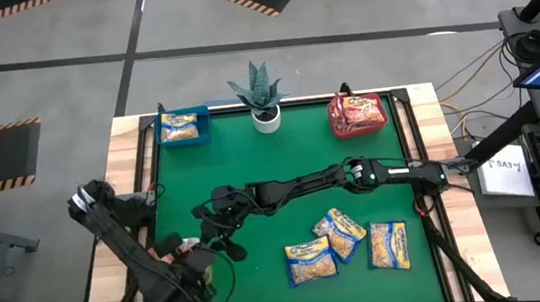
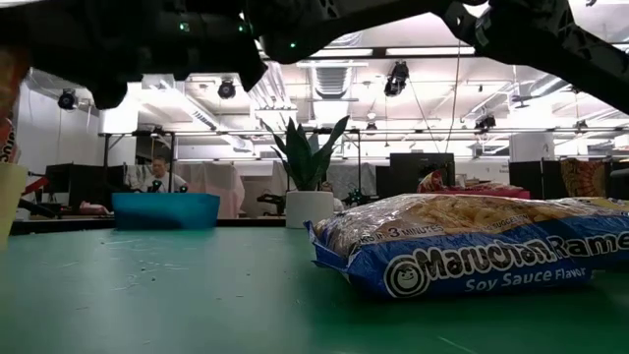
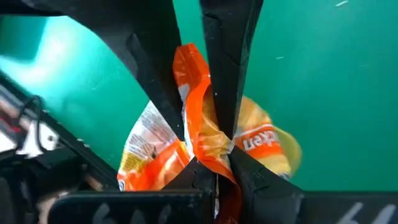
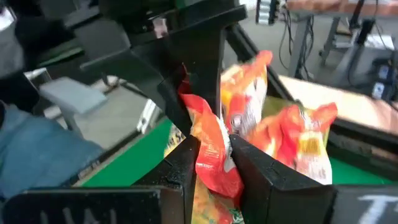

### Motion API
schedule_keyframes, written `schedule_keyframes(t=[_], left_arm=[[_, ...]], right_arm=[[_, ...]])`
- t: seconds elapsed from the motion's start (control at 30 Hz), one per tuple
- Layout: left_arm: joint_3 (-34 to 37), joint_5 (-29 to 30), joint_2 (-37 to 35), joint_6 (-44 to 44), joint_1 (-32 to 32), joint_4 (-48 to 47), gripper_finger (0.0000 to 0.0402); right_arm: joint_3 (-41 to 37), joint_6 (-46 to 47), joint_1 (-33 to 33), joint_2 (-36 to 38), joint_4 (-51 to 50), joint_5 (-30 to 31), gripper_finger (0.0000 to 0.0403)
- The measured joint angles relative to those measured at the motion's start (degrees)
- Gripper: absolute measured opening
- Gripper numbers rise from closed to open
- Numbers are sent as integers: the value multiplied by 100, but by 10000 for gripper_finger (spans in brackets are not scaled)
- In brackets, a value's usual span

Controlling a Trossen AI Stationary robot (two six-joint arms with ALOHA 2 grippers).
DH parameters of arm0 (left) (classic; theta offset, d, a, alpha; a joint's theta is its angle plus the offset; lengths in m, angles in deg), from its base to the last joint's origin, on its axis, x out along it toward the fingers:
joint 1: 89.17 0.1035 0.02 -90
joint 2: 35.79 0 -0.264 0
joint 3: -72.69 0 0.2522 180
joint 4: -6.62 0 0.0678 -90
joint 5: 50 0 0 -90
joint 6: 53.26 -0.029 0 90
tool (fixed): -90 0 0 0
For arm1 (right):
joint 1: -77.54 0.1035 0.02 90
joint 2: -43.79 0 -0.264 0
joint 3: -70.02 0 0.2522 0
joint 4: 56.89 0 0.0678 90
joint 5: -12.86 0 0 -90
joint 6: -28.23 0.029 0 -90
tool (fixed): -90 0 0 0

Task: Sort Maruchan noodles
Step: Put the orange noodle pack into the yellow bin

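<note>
- The left gripper [image 3: 214, 158] is clenched on an orange packet [image 3: 200, 115]. It pinches a crumpled fold of the wrapper between its two fingers.
- The right gripper [image 4: 214, 149] is clamped on the same orange packet [image 4: 205, 124]. It comes from the opposite side, so the two pairs of fingers meet almost tip to tip.
- The packet is lifted clear of the green table [image 1: 251, 163]. It hangs well away from the potted plant [image 1: 259, 97], towards the table's far edge and on the left arm's side.
- The wrapper is bunched into a ridge that runs in line with the fingers, and its ends splay out to either side. Its true long axis cannot be told.
- Its print is orange, white and yellow. On one orange band only the letters "ken" can be read.
- Three blue-edged yellow packets lie flat across the table from the plant, on the right arm's side.
  - The first packet [image 1: 311, 261] has its long axis crosswise.
  - The middle packet [image 1: 340, 232] lies slanted.
  - The outer packet [image 1: 388, 245] points its long axis back towards the plant's edge of the table.
- In the low view the nearest of these packets [image 2: 472, 251] reads "Maruchan Ramen", "Soy Sauce Flavor" and "3 minutes".
- A blue bin [image 1: 206, 117] stands just beside the plant on the left arm's side and holds a yellow packet.
- A red bin [image 1: 331, 119] stands near the plant on the other side and holds orange-red packets.
</note>
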Motion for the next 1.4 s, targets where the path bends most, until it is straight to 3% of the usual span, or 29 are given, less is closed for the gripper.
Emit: schedule_keyframes(t=[0.23,0.43,0.73,1.4], left_arm=[[25,-271,632,-515,-47,-29,1],[55,-958,565,-658,-122,-201,1],[779,-804,445,-418,-164,898,0],[1150,-503,99,-177,-128,882,15]], right_arm=[[-2,84,0,96,-291,39,73],[15,257,-39,380,-591,14,77],[2,252,-50,470,-1073,18,69],[-2,198,-70,524,-1570,37,71]])
